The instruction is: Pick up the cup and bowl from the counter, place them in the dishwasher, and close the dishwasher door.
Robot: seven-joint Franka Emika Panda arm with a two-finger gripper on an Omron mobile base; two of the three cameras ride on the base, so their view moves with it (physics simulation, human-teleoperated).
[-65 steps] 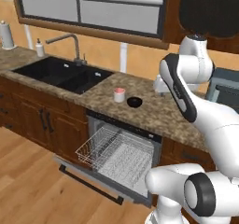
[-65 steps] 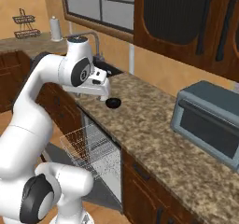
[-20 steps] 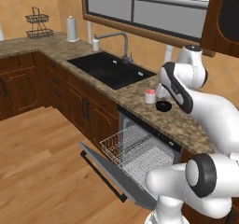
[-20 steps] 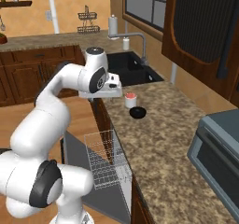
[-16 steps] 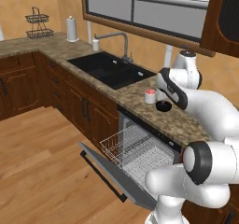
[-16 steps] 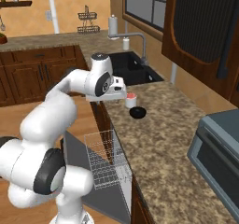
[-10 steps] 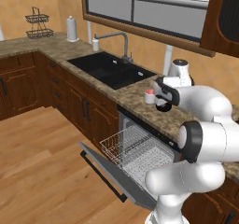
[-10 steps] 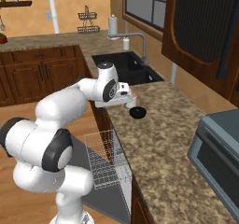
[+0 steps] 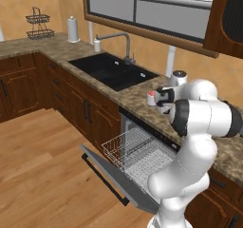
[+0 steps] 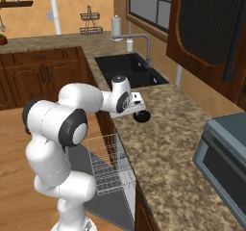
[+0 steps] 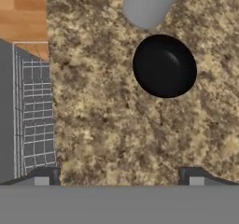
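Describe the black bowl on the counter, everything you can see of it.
The bowl is small, round, low and glossy black, with a faint highlight inside. It looks empty and sits upright on the speckled brown counter, near the edge above the open dishwasher's rack. The cup stands close beside it; whether they touch is unclear. The gripper hovers above with fingertips wide apart, not touching it.
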